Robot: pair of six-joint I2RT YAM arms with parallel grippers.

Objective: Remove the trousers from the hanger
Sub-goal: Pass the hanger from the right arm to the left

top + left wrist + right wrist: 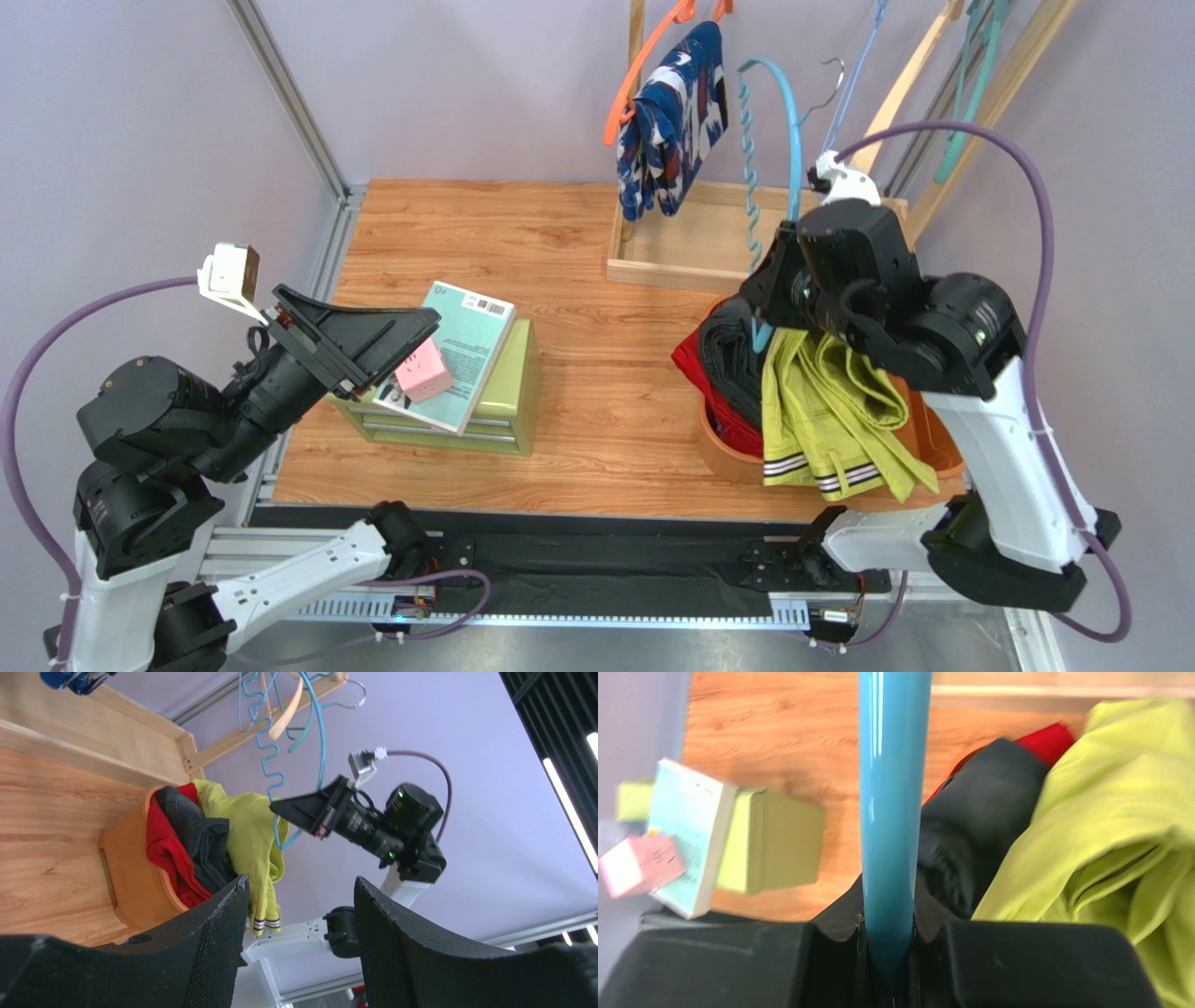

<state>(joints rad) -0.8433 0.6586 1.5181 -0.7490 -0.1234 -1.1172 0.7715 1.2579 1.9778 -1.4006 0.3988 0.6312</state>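
Clamping the blue hanger point(889, 791), the right gripper point(889, 934) hangs over the basket point(126, 864) — yellow-green trousers point(831, 409) drape across its rim, beside black trousers point(730, 367); the left gripper point(302, 927) gapes, empty.

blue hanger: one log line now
right gripper: shut on blue hanger | left gripper: open | yellow-green trousers: over basket | navy trousers: hanging
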